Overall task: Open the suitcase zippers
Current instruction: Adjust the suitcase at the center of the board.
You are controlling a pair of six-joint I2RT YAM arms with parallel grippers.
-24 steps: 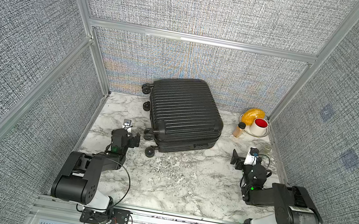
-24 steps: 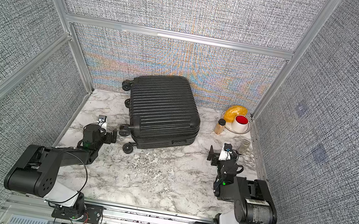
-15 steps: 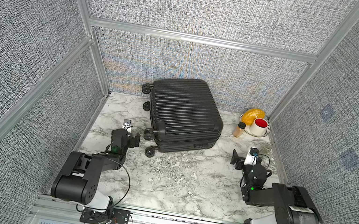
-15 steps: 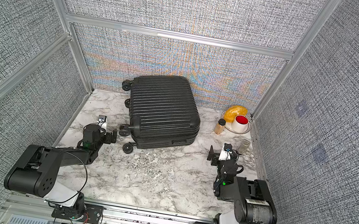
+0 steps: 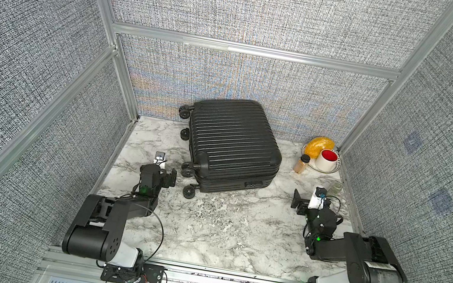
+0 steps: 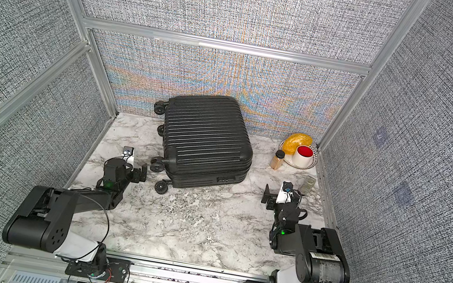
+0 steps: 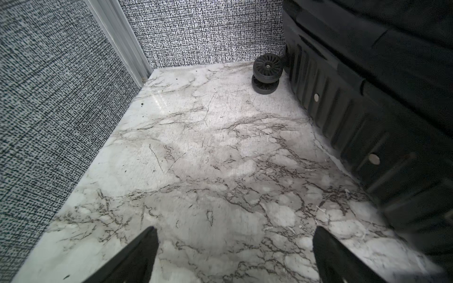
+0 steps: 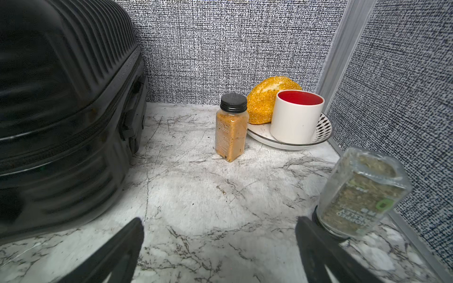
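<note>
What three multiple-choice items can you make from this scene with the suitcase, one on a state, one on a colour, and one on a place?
1. How is the suitcase lying?
A. flat on its side, both halves shut
B. upright on its wheels
C. flat and wide open, with the lining showing

2. What colour is the inside of the white cup?
A. red
B. blue
C. green

3. Where does the orange spice jar stand?
A. on top of the suitcase
B. on the marble table, beside the plate
C. inside the white cup

Answers:
1 A: in both top views the ribbed shell faces up and the two halves meet.
2 A: the right wrist view shows a red inside.
3 B: it stands on the marble next to the plate's rim.
</note>
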